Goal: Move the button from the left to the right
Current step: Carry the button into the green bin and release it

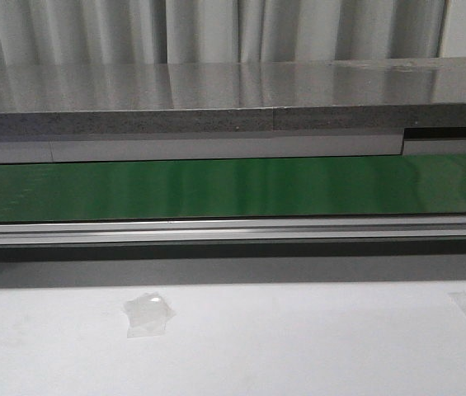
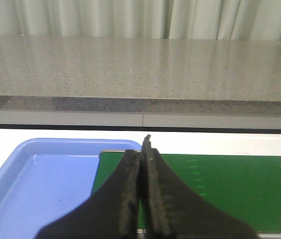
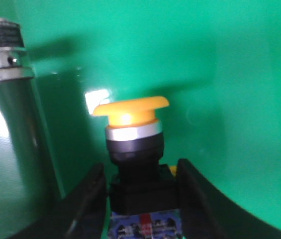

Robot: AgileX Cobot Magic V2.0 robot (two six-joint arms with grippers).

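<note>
In the right wrist view we see the button (image 3: 133, 144) held between the two black fingers (image 3: 88, 199) of the right end effector (image 3: 142, 199), which pinch its black blocky body from both sides. Its yellow-orange mushroom cap sits above a silver collar, and small red and blue marks show low on the body, where the frame cuts it off. Behind it lies a green surface (image 3: 220, 74), and beside it stands a shiny metal cylinder (image 3: 8, 124) with a dark ribbed top; we cannot tell what that cylinder belongs to, and it runs out of the frame. Whether the button rests on the green surface or hangs clear of it we cannot make out.

In the left wrist view the left end effector (image 2: 144, 189) has its two dark fingers pressed together with nothing between them. Past it we see a blue tray (image 2: 46, 184), partly cut off, next to a green belt (image 2: 230, 189), with a grey speckled desk (image 2: 140, 69) beyond.

The front view shows neither arm and no button: only the green belt (image 1: 233, 188), a metal rail (image 1: 233, 229) along it, the grey desk (image 1: 216, 91), and a white surface (image 1: 298, 346) bearing a crumpled bit of clear plastic (image 1: 148, 313).
</note>
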